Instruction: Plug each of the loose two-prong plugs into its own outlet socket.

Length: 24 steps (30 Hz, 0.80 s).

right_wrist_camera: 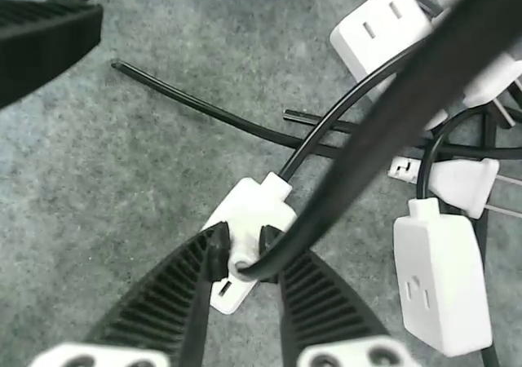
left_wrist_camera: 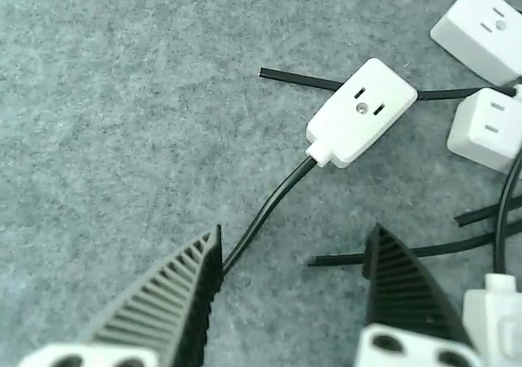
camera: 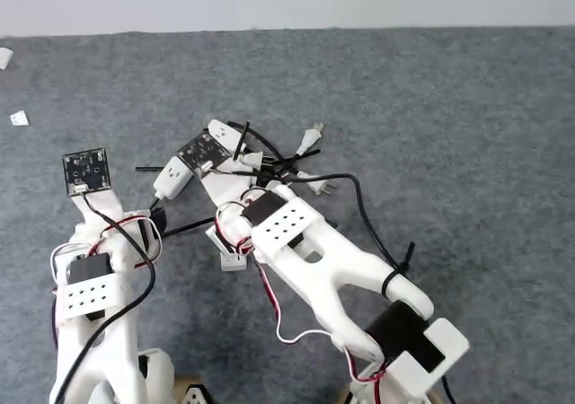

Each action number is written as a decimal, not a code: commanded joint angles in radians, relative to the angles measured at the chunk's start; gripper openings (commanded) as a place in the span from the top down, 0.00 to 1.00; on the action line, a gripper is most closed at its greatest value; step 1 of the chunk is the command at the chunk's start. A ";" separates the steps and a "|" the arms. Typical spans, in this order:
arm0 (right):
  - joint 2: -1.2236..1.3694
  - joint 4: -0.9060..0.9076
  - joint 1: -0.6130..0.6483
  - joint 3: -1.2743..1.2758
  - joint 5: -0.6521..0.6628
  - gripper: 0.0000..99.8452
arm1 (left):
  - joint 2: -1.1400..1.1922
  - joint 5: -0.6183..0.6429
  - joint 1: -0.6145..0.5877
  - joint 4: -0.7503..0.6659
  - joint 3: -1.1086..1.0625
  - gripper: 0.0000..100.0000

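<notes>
Worktop (camera: 467,108) of grey felt-like cloth, with two arms and a tangle of white sockets, plugs and black cords near its middle.

In the right wrist view we see the right tool (right_wrist_camera: 242,236) clenched on a white connector (right_wrist_camera: 253,208). A ribbed finger (right_wrist_camera: 183,298) presses on each flank. The connector's cord (right_wrist_camera: 322,130) rises from between the fingers toward the camera. This connector is a plug. The thick black cable (right_wrist_camera: 408,106) in front is its own cord. Near the connector a loose plug (right_wrist_camera: 453,179) lies on its side, its prongs bare and in no socket. Just beside that plug a socket block (right_wrist_camera: 440,281) lies on its side.

In the left wrist view we see the left tool (left_wrist_camera: 295,236) released. Its fingers (left_wrist_camera: 175,302) stand well apart, and between them we see the worktop and a black lead (left_wrist_camera: 265,216). The lead runs to a socket (left_wrist_camera: 361,110) that lies face up ahead of the tool and apart from it. A second socket (left_wrist_camera: 488,26) and a third socket (left_wrist_camera: 489,126) lie near, both unoccupied.

In the high view a second plug (camera: 312,137) lies loose at the far side of the tangle.
</notes>
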State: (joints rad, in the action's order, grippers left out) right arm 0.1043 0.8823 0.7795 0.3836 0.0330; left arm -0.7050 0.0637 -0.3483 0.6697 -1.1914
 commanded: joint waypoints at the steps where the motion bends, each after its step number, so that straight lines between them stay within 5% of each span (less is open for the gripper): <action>1: 0.053 0.053 0.005 0.014 0.003 0.96 | -0.014 -0.015 -0.003 -0.008 0.050 0.74; 8: 0.058 0.050 0.007 -0.008 -0.158 0.74 | -0.015 -0.015 -0.005 -0.008 0.050 0.74; 24: 0.062 0.036 0.122 -0.086 -0.310 0.74 | -0.015 -0.015 -0.069 -0.009 0.076 0.74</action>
State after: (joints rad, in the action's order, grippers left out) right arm 0.1672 0.9252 0.8746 0.3452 -0.2570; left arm -0.7050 0.0637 -0.3913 0.6697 -1.1838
